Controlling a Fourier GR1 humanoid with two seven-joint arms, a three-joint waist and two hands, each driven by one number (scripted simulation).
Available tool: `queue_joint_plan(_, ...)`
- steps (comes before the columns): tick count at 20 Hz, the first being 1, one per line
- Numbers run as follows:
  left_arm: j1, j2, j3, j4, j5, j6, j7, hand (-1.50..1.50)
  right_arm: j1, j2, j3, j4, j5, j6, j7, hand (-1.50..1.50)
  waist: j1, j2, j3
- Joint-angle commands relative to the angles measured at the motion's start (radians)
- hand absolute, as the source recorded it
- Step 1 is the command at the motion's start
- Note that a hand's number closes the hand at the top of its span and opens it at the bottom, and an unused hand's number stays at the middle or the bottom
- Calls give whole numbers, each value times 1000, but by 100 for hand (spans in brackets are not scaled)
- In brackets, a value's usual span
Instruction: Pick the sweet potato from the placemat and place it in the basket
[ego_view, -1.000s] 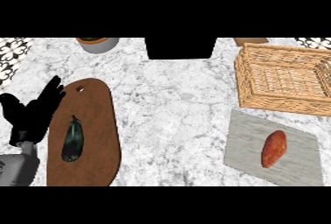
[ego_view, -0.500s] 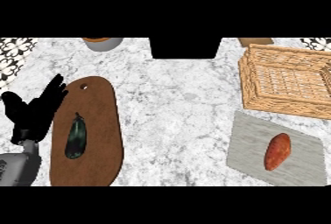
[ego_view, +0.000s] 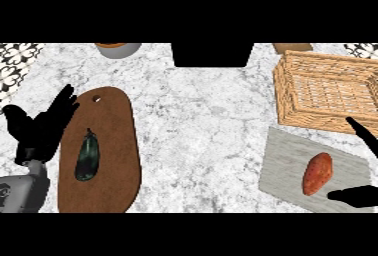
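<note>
Barely begun, judging by how things lie. At far left, left hand (ego_view: 40, 127) resting open, fingers up, holding nothing, just off the edge of a brown wooden cutting board (ego_view: 111, 130). On that board, just to the right of the left hand, a dark eggplant (ego_view: 87, 161) lying lengthwise, no part of the job. Further right, bare marble counter (ego_view: 199, 130), well apart from either hand, with a grey bowl (ego_view: 118, 49) cut off by the top edge. At right, wicker basket (ego_view: 295, 87) with nothing visible inside, just above the upper finger of the right hand (ego_view: 358, 195). Below it, grey placemat (ego_view: 284, 155) with the sweet potato (ego_view: 317, 173) lying on it, not lifted, between the right hand's spread finger and thumb but not touched by either. Right hand only partly in view at the picture's edge: open wide, flanking the sweet potato from the right, nothing in its hold. Left to do, by this reading: closing round the sweet potato, lifting it, carrying it up to the basket, and releasing it inside.
</note>
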Motion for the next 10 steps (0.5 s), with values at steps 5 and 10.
queue_joint_plan(5, -12, -29, 34, 88, -41, -40, -64, 0, -79, 23, 16, 153, 98, 34, -15, -150, -3, 0, 0)
queue_joint_plan(10, 41, -15, 68, -20, -26, -62, -21, 0, -84, -16, -28, 244, 111, 52, -152, -150, -1, -1, 0)
